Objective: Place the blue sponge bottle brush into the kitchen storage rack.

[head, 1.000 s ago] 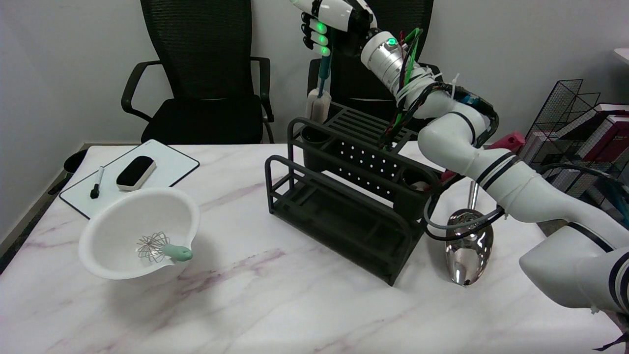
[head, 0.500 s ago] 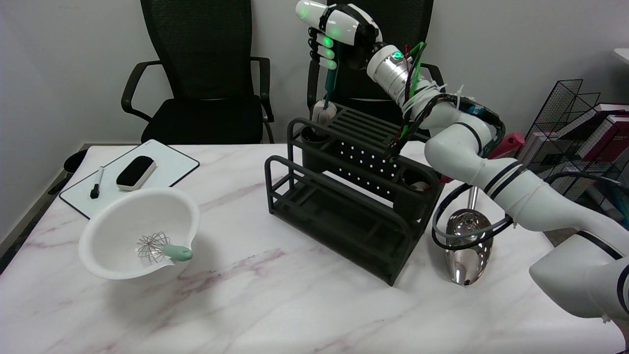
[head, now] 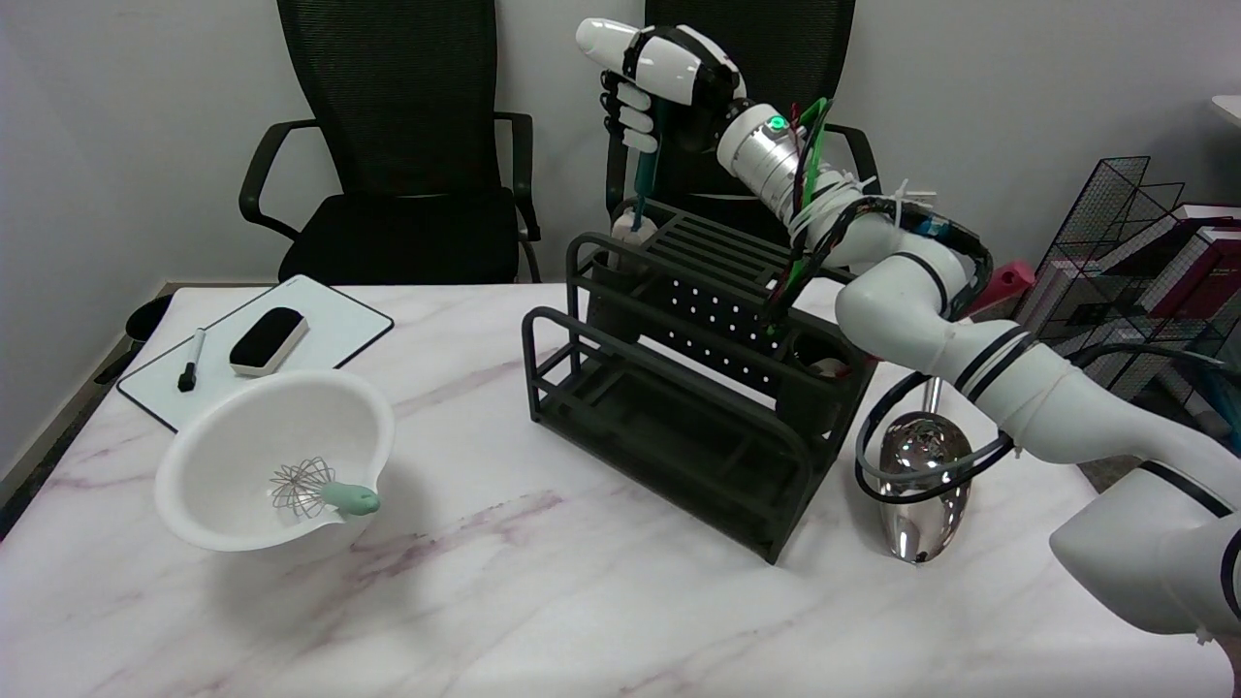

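Head view: right hand grips the brush handle.

Right arm extended far; right hand raised, fingers curled closed.

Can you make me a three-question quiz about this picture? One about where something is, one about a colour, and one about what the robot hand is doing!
1. Where is the whisk?
A. in the white bowl
B. on the whiteboard
C. in the rack

2. What colour is the kitchen storage rack?
A. white
B. red
C. black

3. What is the right hand doing?
A. resting flat on the table
B. holding the bottle brush by its handle
C. touching the metal scoop

Answers:
1. A, its wire head lies inside the bowl.
2. C, all of its bars and cups are black.
3. B, the fingers wrap the teal handle while the sponge end sits at the rack's far-left cup.
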